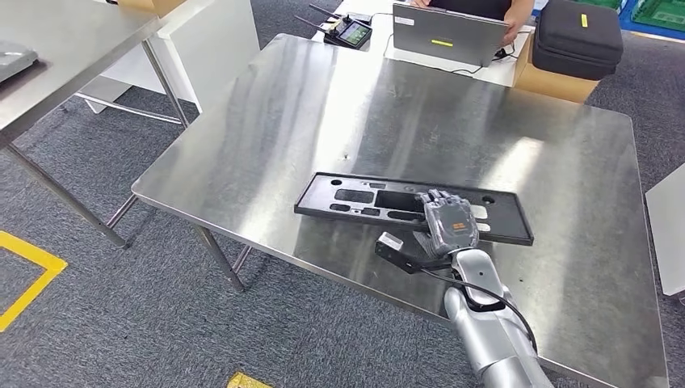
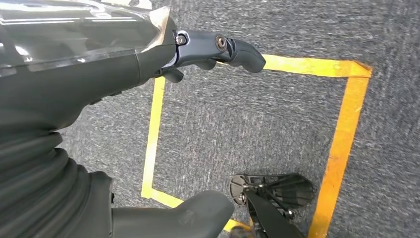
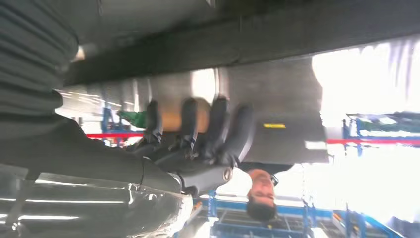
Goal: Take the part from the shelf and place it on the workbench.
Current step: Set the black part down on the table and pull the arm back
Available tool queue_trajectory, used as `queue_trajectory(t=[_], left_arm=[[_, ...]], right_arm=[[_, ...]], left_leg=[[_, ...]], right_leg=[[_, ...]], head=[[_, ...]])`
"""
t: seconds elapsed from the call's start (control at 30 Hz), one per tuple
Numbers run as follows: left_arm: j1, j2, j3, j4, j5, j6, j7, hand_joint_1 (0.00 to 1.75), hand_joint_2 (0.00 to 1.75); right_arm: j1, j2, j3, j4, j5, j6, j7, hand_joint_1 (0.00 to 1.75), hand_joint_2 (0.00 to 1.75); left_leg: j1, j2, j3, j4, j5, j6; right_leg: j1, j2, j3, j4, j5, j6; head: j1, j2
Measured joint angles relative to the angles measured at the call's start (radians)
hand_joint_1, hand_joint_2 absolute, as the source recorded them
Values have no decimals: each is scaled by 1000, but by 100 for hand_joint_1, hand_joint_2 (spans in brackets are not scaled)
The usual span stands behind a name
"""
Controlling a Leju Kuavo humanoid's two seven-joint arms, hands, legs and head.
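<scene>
As far as the head and right wrist views allow, read the fingers [image 1: 440, 202] of the right hand [image 1: 449, 223] as spread, loosely bent and clasping nothing. Reaching palm-down over the near right stretch of the part [image 1: 331, 198], just above or lightly on it; cannot tell which. Probably posed so because of a let-go, or to steady the piece flat, rather than for a lift.

Lying flat on the steel bench [image 1: 404, 113], long and black with cut-outs, toward the near edge yet fully supported, no overhang. Judged as set down already; no shelf to be seen. Sensible spot: within the arm's reach, flat face down, so no rocking or sliding off.

Hanging at the robot's side over grey carpet and yellow floor tape [image 2: 346, 134], the left hand [image 2: 124, 64], fingers [image 2: 233, 49] parted from the thumb, carrying nothing; kept out of the way.

Well apart beyond the far edge: a laptop [image 1: 444, 32] with a person at it, and a dark case [image 1: 577, 36] on a cardboard box [image 1: 553, 81].
</scene>
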Motion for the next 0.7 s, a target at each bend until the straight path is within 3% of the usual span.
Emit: queue_trajectory(t=[0.03,0.1,0.17,0.23,0.33,0.37,0.4,0.43,0.53,0.6,0.7], left_arm=[[0,0,2,0,-1,1,9,0,87],[0,-1,6,0,-4,1,29,0,0],[2,0,12,0,-7,1,43,0,0],[3,0,17,0,-8,2,48,0,0],[4,0,22,0,-9,3,52,0,0],[5,1,22,0,-10,2,54,0,0],[6,1,23,0,-11,2,55,0,0],[7,1,24,0,-11,1,56,0,0],[7,1,27,0,-12,1,57,0,0],[6,1,28,1,-12,0,57,0,0],[6,1,28,0,-17,-1,57,0,0]], right_arm=[[-11,3,6,5,-4,0,-1,0,0],[-30,8,17,17,-14,0,-3,0,0],[-41,11,24,29,-22,1,-3,0,0],[-50,13,29,39,-28,3,-2,0,0],[-60,16,34,54,-37,11,3,0,0],[-61,17,34,60,-41,17,6,0,0],[-61,16,34,66,-47,26,9,0,0],[-62,16,34,72,-52,35,13,0,0],[-69,15,34,84,-61,51,21,0,0],[-77,15,34,89,-62,55,22,0,0],[-85,13,32,99,-102,111,32,0,0]], left_leg=[[-3,-1,-1,4,-3,-3],[-5,-1,-4,11,-8,-11],[-2,-1,-6,13,-10,-19],[2,0,-16,41,-30,-33],[20,2,-93,206,-117,-61],[27,3,-120,259,-136,-68],[34,4,-133,280,-135,-75],[41,6,-124,259,-114,-80],[54,6,-27,68,-26,-90],[48,2,0,13,-16,-80],[36,1,3,7,-12,-48]], right_leg=[[2,0,28,-62,24,-2],[7,0,52,-114,43,-14],[4,0,56,-118,49,-27],[-7,0,62,-126,54,-38],[-12,0,65,-128,55,-46],[-12,0,65,-128,55,-46],[-13,-1,65,-127,55,-45],[-15,0,65,-127,54,-45],[-18,1,68,-127,52,-34],[-14,3,67,-131,54,-19],[-13,3,66,-135,53,6]], head=[[-1,0],[-3,0],[-3,0],[-8,0],[-17,0],[-17,0],[-17,0],[-17,0],[-17,0],[-18,0],[-17,0]])
